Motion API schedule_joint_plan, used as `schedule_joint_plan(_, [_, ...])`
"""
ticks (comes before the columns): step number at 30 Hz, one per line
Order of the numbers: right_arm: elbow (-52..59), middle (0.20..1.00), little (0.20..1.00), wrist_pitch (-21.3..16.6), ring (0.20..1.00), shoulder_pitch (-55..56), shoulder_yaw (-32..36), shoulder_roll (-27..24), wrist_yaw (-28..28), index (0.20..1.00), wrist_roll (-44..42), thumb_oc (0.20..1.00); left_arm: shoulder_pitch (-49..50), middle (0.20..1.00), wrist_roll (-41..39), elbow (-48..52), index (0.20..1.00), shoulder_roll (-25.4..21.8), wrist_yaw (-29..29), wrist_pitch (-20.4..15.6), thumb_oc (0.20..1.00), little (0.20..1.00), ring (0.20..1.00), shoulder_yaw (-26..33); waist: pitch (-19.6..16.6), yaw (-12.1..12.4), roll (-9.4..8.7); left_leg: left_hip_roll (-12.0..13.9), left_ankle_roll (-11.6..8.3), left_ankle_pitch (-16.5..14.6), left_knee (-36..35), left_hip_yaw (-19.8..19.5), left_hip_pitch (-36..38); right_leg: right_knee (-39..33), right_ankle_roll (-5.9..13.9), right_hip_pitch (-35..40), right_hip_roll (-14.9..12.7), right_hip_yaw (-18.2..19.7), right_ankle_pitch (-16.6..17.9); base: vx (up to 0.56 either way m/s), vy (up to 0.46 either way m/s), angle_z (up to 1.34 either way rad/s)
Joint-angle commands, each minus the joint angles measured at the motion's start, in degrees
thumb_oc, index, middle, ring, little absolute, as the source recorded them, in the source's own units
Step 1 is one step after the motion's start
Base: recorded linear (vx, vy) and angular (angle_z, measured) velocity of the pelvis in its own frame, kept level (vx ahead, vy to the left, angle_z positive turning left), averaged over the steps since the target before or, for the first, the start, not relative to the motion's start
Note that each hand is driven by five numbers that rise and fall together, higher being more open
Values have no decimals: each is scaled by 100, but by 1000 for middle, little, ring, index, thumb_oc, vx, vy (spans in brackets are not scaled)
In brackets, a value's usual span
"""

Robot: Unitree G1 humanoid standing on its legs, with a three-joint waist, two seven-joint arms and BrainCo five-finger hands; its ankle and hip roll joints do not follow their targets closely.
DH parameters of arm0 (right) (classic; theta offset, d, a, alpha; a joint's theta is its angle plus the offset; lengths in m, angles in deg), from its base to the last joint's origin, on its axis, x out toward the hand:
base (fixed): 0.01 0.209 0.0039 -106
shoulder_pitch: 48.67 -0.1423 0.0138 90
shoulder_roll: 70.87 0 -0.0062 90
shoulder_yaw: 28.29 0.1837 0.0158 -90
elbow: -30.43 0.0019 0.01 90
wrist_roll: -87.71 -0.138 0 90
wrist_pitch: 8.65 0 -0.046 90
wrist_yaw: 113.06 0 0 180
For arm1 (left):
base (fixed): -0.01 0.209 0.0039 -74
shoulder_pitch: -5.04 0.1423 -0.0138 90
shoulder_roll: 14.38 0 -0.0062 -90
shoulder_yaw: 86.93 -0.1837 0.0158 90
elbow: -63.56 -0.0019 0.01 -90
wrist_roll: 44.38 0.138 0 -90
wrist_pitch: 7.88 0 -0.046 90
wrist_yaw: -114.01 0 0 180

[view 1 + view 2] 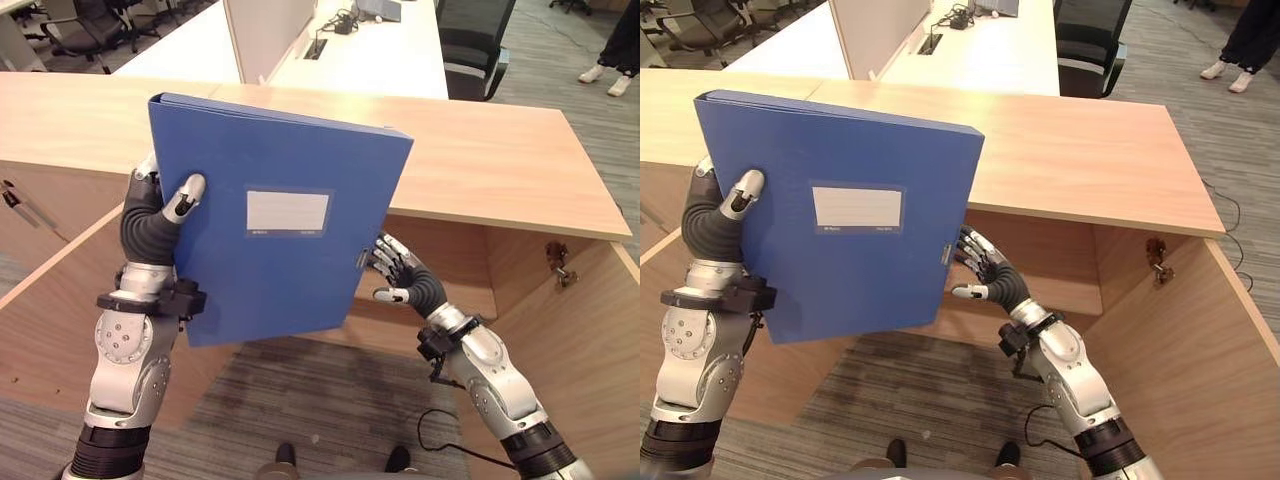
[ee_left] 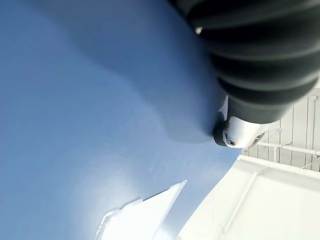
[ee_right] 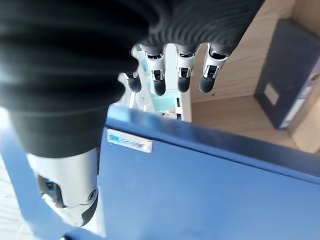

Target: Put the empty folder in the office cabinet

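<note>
Fingers [image 1: 388, 262] of the right hand [image 1: 410, 282] are spread and fairly straight, with their tips at the folder's edge by its small clasp. The left hand [image 1: 150, 225] is clamped on the other edge, with its thumb [image 1: 186, 194] across the front. The blue folder [image 1: 270, 225] is held up in the air, tilted, in front of the open cabinet [image 1: 560, 300] under the wooden bench [image 1: 500, 160]. One hand does most of the holding, so the folder could twist and slip down. It is also big, so a corner might bump the bench top or the cabinet door [image 1: 60, 300] on the way in. Another dark folder [image 3: 282, 75] stands inside already.
</note>
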Motion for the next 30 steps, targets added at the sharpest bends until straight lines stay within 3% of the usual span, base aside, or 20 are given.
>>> schedule_joint_plan(1, [539,1000,1000,-266,1000,-505,-162,257,-16,1000,-328,1000,-620,200,-142,-106,200,-59,76,-194,200,200,200,-109,-153,-10,-101,-9,-2,-415,10,-108,61,282,491,452,-384,154,-725,0,0,0])
schedule_joint_plan(21, [421,1000,1000,-209,1000,-895,-674,557,68,1000,-610,1000,-1029,200,-213,-125,200,203,186,0,200,200,200,-1059,-134,-72,-112,10,10,-399,10,-69,50,265,471,417,-371,229,-707,-1,0,0])
schedule_joint_plan(22, [369,956,956,-173,956,-872,-737,564,43,956,-654,956,-1079,200,-164,-124,200,193,163,-9,200,200,200,-1091,-135,-81,-115,11,10,-402,10,-61,55,272,471,412,-368,237,-710,0,0,0])
schedule_joint_plan(23, [348,740,740,-169,740,-868,-759,560,35,740,-658,740,-1099,200,-162,-123,200,195,154,-12,200,200,200,-1100,-133,-84,-117,13,9,-402,10,-59,54,273,472,408,-367,240,-709,0,0,0])
schedule_joint_plan(24, [346,586,586,-170,586,-870,-759,560,34,586,-659,586,-1100,200,-161,-124,200,196,153,-12,200,200,200,-1100,-133,-83,-117,13,8,-402,10,-58,54,274,472,407,-367,241,-710,0,0,0])
schedule_joint_plan(25, [326,288,288,-162,288,-852,-767,559,37,288,-653,288,-1122,200,-166,-125,200,196,140,-14,200,200,200,-1098,-128,-84,-120,16,8,-405,10,-60,58,273,473,407,-367,242,-708,0,0,0])
schedule_joint_plan(26, [268,200,200,-130,200,-816,-812,572,16,200,-682,200,-1172,200,-173,-121,200,211,123,-25,200,200,200,-1120,-123,-92,-127,20,7,-404,10,-59,62,274,473,405,-363,242,-709,0,0,0])
schedule_joint_plan(30, [133,200,200,-96,200,-747,-873,569,1,200,-710,200,-1269,200,-168,-141,200,213,81,-31,200,200,200,-1147,-125,-106,-137,22,3,-405,10,-52,67,291,473,403,-358,241,-716,0,0,0])
